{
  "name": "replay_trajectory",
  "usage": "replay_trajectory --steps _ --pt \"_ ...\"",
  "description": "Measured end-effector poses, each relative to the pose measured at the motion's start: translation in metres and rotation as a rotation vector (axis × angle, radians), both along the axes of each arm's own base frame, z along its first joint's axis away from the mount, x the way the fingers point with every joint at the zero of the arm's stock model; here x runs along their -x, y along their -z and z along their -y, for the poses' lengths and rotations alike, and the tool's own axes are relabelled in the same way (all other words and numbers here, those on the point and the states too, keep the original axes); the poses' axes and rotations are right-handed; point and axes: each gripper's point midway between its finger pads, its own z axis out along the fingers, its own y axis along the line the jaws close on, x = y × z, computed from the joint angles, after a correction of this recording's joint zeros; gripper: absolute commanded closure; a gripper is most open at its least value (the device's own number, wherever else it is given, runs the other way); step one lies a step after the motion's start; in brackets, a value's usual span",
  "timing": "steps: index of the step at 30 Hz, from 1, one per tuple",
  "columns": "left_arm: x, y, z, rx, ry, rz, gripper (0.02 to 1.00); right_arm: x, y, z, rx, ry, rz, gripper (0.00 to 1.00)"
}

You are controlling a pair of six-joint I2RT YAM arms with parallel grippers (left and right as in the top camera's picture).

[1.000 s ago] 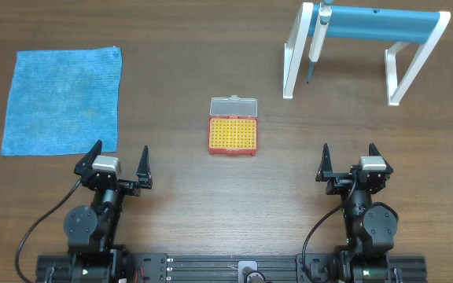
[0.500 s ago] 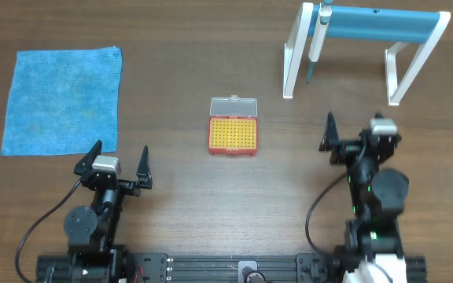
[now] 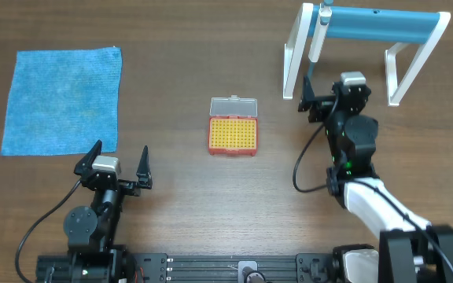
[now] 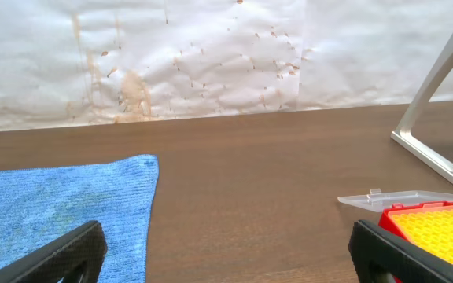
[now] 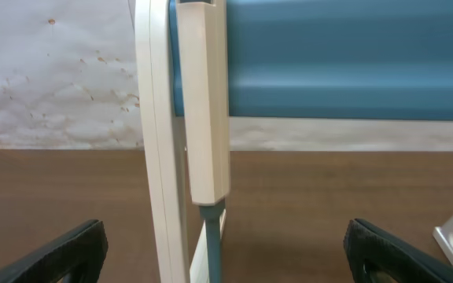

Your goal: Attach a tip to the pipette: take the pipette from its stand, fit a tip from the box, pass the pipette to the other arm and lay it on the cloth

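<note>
Nearest my side of the table point(image 3: 171, 63), the left arm sits folded low over its base, its left gripper point(image 3: 119, 159) held well above the wood with both fingers spread wide and nothing between them. Just beyond it, a little toward the middle, stands the orange tip box point(image 3: 233, 135), its clear lid swung back and rows of yellow tips showing. The blue cloth point(image 3: 63, 101) lies flat off to the left, well apart from the box. On the right, I see the other arm stretched far up the table, forearm extended and wrist levelled at the stand point(image 3: 376, 25). Its right gripper point(image 3: 333, 98) is parted wide and carries nothing. Through that wrist camera the pipette point(image 5: 207, 102) hangs upright in line with the gap between the two fingers, its white body close beside the stand's white leg and its thin shaft pointing down. Neither finger touches it. The pipette is hooked on the left end of the blue crossbar, at the table's far right corner.
</note>
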Motion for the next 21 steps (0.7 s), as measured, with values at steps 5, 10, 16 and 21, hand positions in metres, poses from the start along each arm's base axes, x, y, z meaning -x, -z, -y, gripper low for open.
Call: replay_trajectory --steps 5,10,16,21 --pt "0.000 0.000 0.000 0.000 0.000 0.000 0.023 -0.022 -0.004 0.001 -0.001 0.015 0.017 0.027" --pt "0.000 0.000 0.000 0.000 0.000 0.000 0.023 -0.037 -0.001 0.002 0.001 0.031 0.014 0.027" --pt "0.000 0.000 0.000 0.000 0.000 0.000 0.023 -0.046 0.001 0.007 0.003 0.064 0.010 0.027" --pt "0.000 0.000 0.000 0.000 0.000 0.000 0.023 -0.048 -0.005 0.012 0.003 0.090 0.022 0.025"
